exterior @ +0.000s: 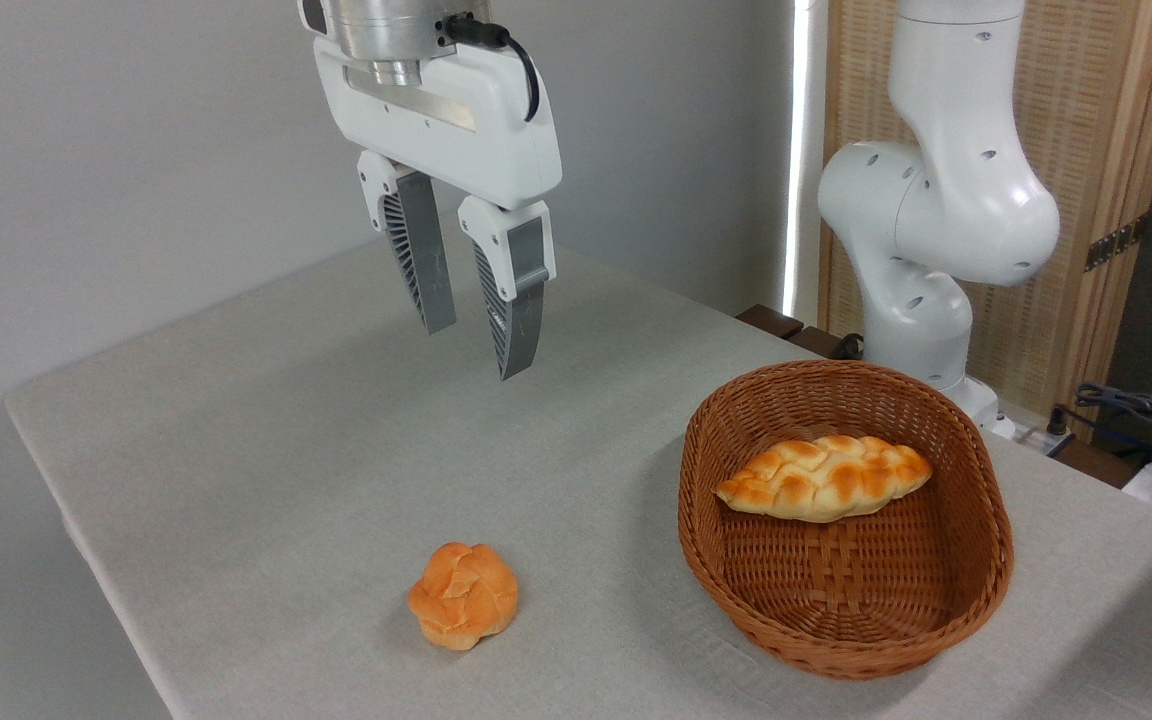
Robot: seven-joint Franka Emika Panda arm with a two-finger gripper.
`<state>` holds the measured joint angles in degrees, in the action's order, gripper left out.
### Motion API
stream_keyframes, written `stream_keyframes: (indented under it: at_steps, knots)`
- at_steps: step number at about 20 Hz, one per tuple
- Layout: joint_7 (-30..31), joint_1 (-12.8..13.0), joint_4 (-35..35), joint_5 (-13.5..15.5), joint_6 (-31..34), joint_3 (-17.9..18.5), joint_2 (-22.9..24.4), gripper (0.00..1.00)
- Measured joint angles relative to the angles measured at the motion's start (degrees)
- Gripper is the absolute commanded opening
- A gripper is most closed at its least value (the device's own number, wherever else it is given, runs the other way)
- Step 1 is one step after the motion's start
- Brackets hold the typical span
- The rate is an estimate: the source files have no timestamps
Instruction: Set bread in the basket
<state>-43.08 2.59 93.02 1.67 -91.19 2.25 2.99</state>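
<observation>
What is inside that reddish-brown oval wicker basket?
A long braided golden loaf lies inside the basket. The near wall hides part of the floor.

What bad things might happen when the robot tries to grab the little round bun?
The small round orange-golden bun sits near the grey table's front edge; a nudge from the open gripper might roll it off. The braided golden loaf already lies in the reddish-brown wicker basket, so the bun may land on it.
</observation>
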Motion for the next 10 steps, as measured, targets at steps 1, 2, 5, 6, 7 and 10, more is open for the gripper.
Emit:
stream_keyframes:
  at_steps: [1, 2, 5, 6, 7, 10]
  knots:
    - [0.00, 0.00, 0.00, 0.00, 0.00, 0.19, 0.00, 1.00]
    - [0.00, 0.00, 0.00, 0.00, 0.00, 0.20, 0.00, 1.00]
    - [0.00, 0.00, 0.00, 0.00, 0.00, 0.27, 0.01, 1.00]
    - [0.00, 0.00, 0.00, 0.00, 0.00, 0.27, 0.01, 1.00]
    - [0.00, 0.00, 0.00, 0.00, 0.00, 0.28, 0.00, 1.00]
    - [0.00, 0.00, 0.00, 0.00, 0.00, 0.30, 0.00, 1.00]
